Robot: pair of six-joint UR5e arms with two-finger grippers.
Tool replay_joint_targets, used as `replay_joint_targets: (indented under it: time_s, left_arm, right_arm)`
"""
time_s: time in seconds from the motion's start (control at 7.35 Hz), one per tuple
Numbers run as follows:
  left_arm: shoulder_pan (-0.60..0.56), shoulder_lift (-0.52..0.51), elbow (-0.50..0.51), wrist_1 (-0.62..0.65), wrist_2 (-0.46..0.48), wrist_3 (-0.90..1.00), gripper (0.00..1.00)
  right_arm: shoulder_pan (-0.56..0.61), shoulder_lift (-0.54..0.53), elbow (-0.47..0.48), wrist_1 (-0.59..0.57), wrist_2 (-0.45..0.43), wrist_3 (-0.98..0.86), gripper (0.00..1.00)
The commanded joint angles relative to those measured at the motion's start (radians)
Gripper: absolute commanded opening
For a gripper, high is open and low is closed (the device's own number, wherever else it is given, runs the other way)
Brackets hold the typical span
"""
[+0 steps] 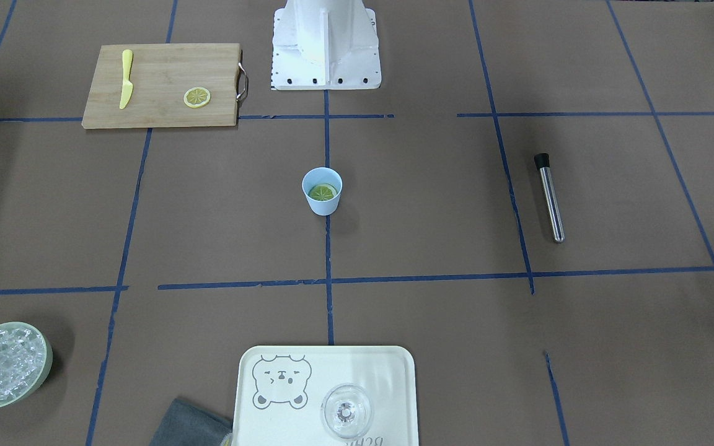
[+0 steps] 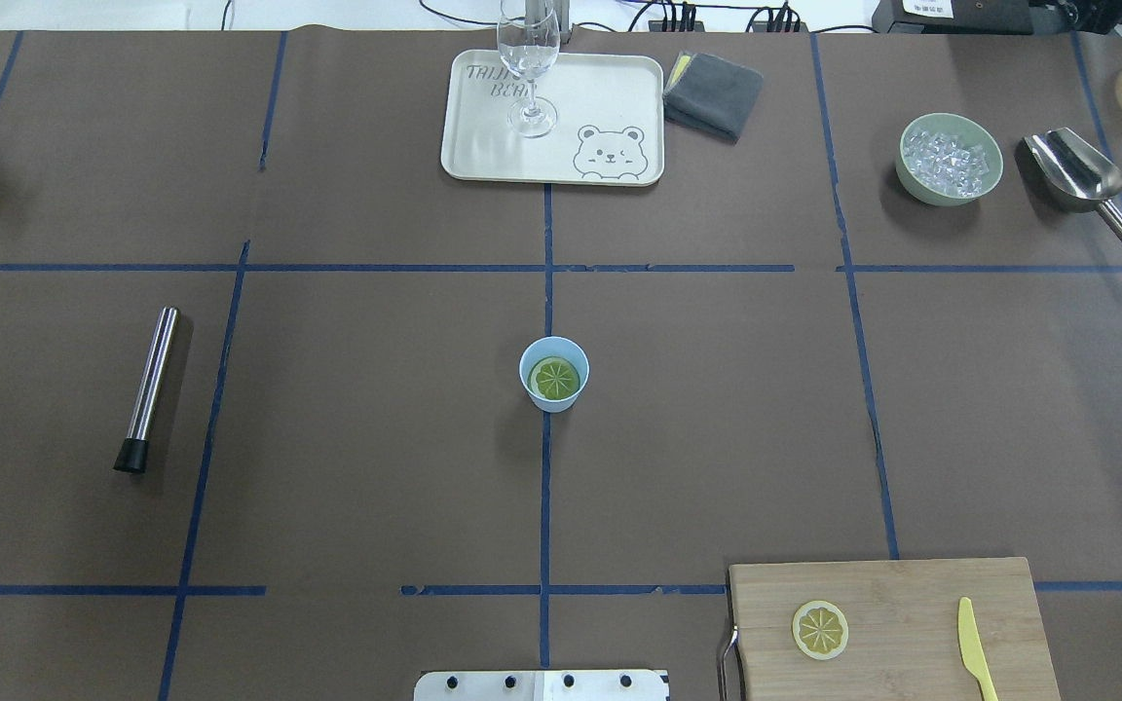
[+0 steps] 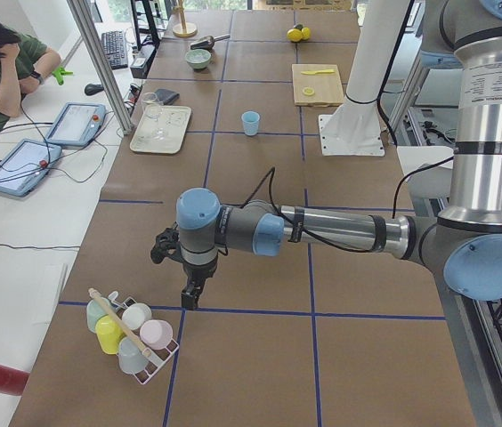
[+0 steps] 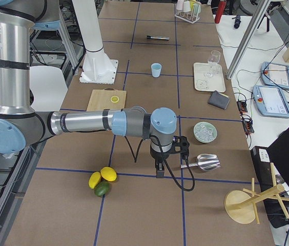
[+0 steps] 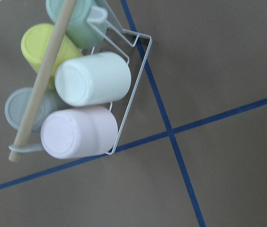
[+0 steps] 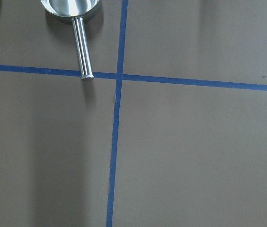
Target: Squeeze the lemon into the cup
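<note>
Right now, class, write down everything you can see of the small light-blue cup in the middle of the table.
The cup is small, light blue and plastic-looking. It has no handle and tapers from a wide rim to a narrower base. It stands upright on the brown table, right on the central blue tape line. A lime slice lies inside it, below the rim, face up. Nothing else touches the cup.

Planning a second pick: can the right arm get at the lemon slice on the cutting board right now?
Probably yes. The lemon slice lies flat on the cutting board near the robot's base, knife well apart, nothing above it. The right gripper hangs far off by the scoop.
</note>
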Motion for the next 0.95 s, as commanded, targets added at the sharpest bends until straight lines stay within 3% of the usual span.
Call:
replay_joint_targets:
  time_s: [0.0, 0.82]
  left_arm:
    - [-0.031, 0.030, -0.010, 0.093, -0.094, -0.002, 1.00]
    - [-0.035, 0.027, -0.019, 0.083, -0.065, 0.004, 1.00]
  right_arm:
    - [0.000, -0.001, -0.001, 0.000, 0.000, 0.000, 1.00]
    - [0.000, -0.013, -0.004, 0.000, 0.003, -0.005, 1.00]
